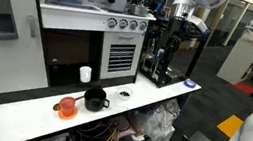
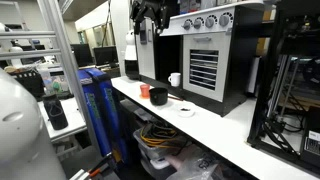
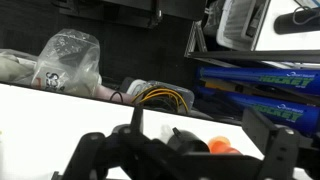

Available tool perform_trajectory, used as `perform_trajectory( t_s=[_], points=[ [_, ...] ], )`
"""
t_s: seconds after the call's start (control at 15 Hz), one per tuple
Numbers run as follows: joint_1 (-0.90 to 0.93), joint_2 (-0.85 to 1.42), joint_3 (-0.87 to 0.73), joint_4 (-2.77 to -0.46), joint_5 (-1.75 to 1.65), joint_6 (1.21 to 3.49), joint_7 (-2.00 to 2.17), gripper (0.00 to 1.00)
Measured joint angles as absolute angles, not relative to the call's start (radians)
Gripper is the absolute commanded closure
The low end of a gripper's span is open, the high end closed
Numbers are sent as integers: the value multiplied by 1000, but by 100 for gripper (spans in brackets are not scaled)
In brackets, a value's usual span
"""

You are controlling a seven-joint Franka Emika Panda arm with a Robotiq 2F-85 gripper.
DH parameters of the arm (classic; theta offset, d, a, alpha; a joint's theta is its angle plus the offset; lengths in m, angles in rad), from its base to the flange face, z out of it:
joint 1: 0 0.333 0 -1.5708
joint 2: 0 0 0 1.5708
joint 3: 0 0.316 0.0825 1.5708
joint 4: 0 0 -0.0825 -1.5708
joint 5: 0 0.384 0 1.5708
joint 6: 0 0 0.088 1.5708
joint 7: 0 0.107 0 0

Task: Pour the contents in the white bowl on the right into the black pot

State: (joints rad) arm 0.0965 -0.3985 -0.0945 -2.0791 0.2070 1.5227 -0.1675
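Note:
The small black pot (image 1: 95,99) (image 2: 159,96) stands on the white table beside an orange cup (image 1: 67,106) (image 2: 145,91). One white bowl (image 1: 125,95) (image 2: 186,110) with something dark in it lies close to the pot. A small round blue-rimmed object sits at the table's right end in an exterior view. My gripper (image 2: 149,22) hangs high above the table, open and empty. In the wrist view the gripper (image 3: 200,118) frames the pot (image 3: 185,140) and cup (image 3: 222,147) far below, between its spread fingers.
A white mug (image 1: 86,74) (image 2: 174,79) stands by a toy oven (image 1: 119,51) at the back of the table (image 1: 19,110). Under the table lie cables and plastic bags (image 3: 68,60). Blue bags (image 2: 98,100) stand off the table's end.

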Motion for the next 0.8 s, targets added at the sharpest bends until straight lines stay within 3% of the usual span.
perform_trajectory(
  t_s=[0.8],
  points=[
    [63,-382,-92,-2189,178,1633,-181,0]
  ],
)
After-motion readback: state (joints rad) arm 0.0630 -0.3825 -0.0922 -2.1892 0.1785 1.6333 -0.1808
